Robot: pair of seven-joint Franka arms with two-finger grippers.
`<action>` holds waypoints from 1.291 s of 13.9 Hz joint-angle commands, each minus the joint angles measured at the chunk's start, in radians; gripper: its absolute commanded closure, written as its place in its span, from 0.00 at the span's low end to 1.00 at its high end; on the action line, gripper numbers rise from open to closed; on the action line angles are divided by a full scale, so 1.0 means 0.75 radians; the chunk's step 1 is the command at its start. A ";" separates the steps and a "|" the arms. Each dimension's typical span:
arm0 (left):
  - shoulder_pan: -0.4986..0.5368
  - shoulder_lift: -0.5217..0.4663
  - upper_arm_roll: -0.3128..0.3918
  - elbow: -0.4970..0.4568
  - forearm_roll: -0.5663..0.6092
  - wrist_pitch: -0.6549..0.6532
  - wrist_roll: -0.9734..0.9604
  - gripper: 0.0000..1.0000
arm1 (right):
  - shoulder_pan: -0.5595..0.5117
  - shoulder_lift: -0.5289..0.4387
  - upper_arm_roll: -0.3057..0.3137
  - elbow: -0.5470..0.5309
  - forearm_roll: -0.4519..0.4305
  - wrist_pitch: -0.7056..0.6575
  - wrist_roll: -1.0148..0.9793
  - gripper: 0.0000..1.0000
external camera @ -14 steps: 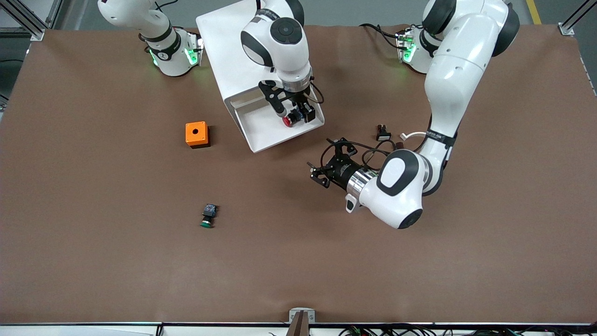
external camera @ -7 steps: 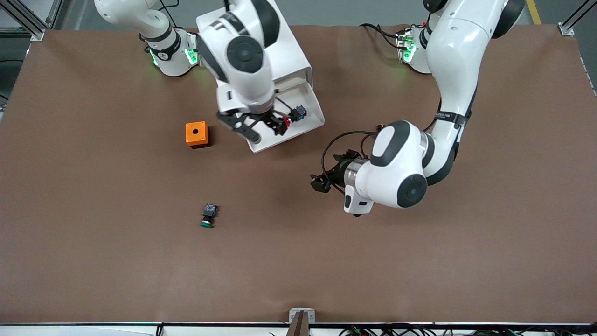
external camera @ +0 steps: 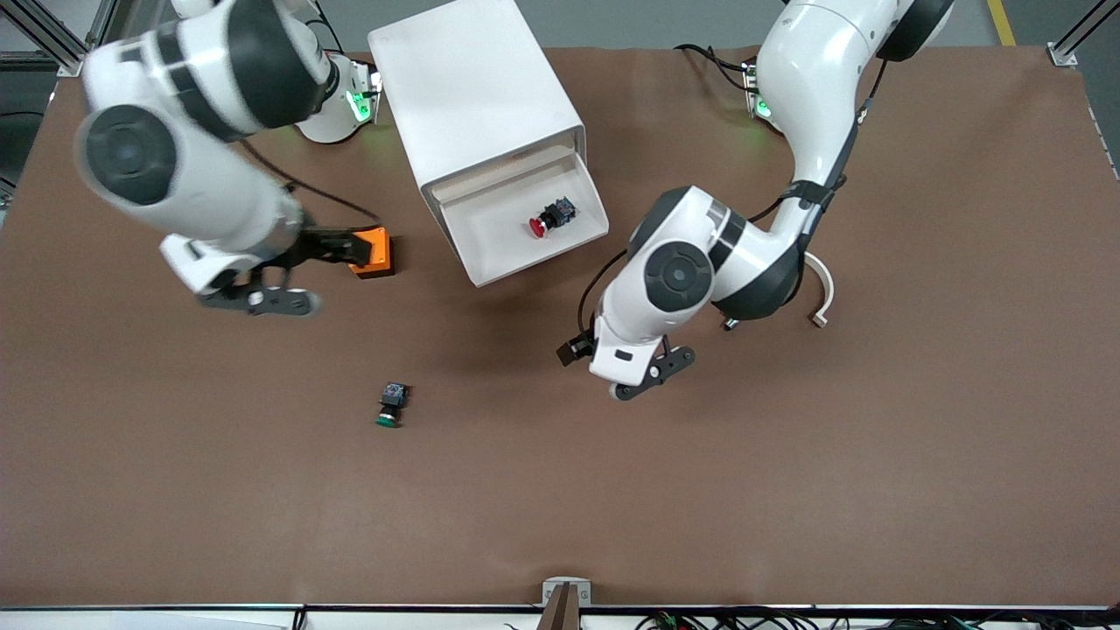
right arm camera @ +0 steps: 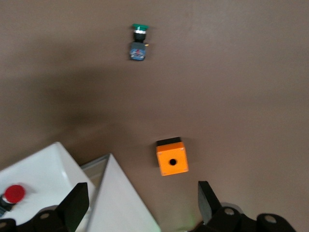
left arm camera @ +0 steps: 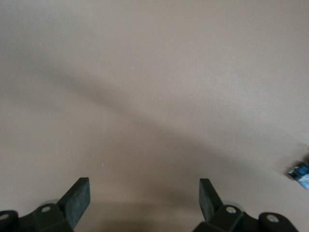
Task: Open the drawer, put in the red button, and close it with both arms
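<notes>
The red button (external camera: 546, 220) lies on its side in the open drawer (external camera: 490, 254) of the white cabinet (external camera: 472, 87); it also shows in the right wrist view (right arm camera: 13, 193). My right gripper (external camera: 337, 248) is open and empty, up in the air over the orange box (external camera: 374, 249), away from the drawer; its jaws (right arm camera: 142, 203) stand wide apart. My left gripper (external camera: 570, 351) is open and empty over bare table in front of the drawer, toward the left arm's end. Its fingers (left arm camera: 77, 198) frame only brown table.
The green-capped switch (external camera: 390, 406) lies on the table nearer to the front camera than the orange box (right arm camera: 172, 158); it shows in the right wrist view (right arm camera: 139, 41) too. A blue-grey object (left arm camera: 300, 173) shows at the edge of the left wrist view. Brown table (external camera: 787, 481) surrounds them.
My right gripper let go of the red button in the drawer and swung off over the orange box. My left arm turned and brought its gripper slightly nearer the front camera.
</notes>
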 commanded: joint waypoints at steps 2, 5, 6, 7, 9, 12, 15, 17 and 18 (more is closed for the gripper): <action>-0.085 -0.017 0.013 -0.064 0.107 0.054 -0.115 0.01 | -0.233 0.010 0.028 0.062 -0.050 -0.072 -0.255 0.00; -0.146 -0.017 0.015 -0.099 0.109 0.054 -0.165 0.01 | -0.370 0.012 0.030 0.091 -0.072 -0.123 -0.375 0.00; -0.162 -0.019 0.015 -0.119 0.109 0.054 -0.181 0.01 | -0.403 0.012 0.030 0.091 -0.089 -0.129 -0.398 0.00; -0.185 -0.025 0.015 -0.140 0.109 0.054 -0.185 0.01 | -0.428 0.012 0.032 0.093 -0.099 -0.129 -0.400 0.00; -0.205 -0.031 0.013 -0.165 0.109 0.050 -0.187 0.01 | -0.460 0.012 0.030 0.093 -0.142 -0.140 -0.404 0.00; -0.252 -0.035 0.007 -0.203 0.103 0.046 -0.210 0.01 | -0.528 0.019 0.032 0.093 -0.142 -0.140 -0.439 0.00; -0.255 -0.043 -0.071 -0.205 0.085 0.017 -0.257 0.01 | -0.552 0.025 0.032 0.093 -0.152 -0.138 -0.535 0.00; -0.248 -0.052 -0.108 -0.208 0.036 -0.009 -0.273 0.01 | -0.583 0.027 0.034 0.091 -0.142 -0.138 -0.535 0.00; -0.248 -0.058 -0.118 -0.210 0.007 -0.032 -0.273 0.01 | -0.583 0.027 0.034 0.093 -0.144 -0.136 -0.535 0.00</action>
